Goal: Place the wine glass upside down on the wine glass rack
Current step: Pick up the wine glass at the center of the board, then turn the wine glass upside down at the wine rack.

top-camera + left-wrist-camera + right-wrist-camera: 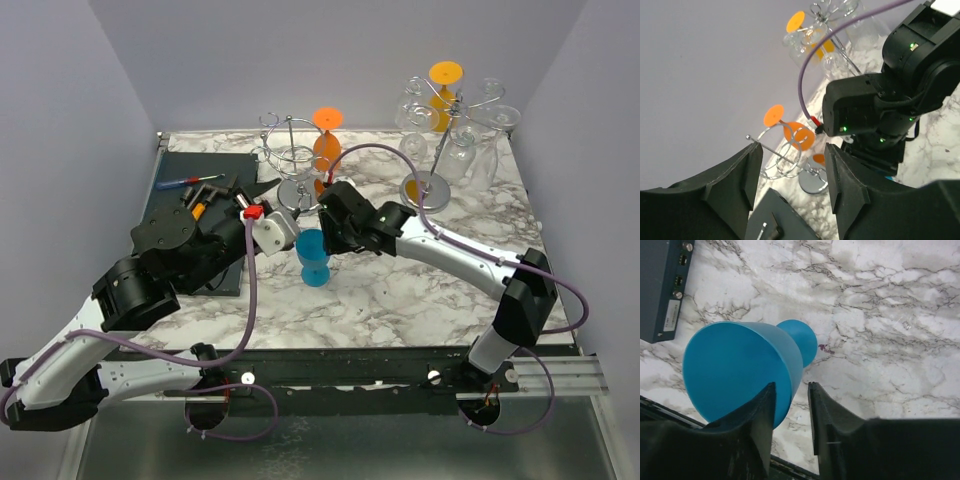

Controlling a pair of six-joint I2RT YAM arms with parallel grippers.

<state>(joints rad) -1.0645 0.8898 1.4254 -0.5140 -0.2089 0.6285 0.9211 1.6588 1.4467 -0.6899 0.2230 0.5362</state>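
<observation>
The blue wine glass (pixel 313 255) stands upright on the marble table, near the middle. From above, the right wrist view shows its bowl (pixel 735 365) and its foot (pixel 801 337). My right gripper (pixel 790 387) straddles the bowl's rim, one finger over the bowl's mouth and the other outside. A strip of marble shows between the outer finger and the wall. My left gripper (pixel 790 162) hovers just left of the glass, open and empty. A small wire rack (pixel 288 160) behind holds an orange glass (pixel 327 150). A taller rack (pixel 438 130) stands at the back right.
A dark flat box with screwdrivers (pixel 190 182) lies at the left under my left arm. Several clear glasses (pixel 470 150) and an orange one (pixel 445 75) hang on the tall rack. Walls close in the table on three sides.
</observation>
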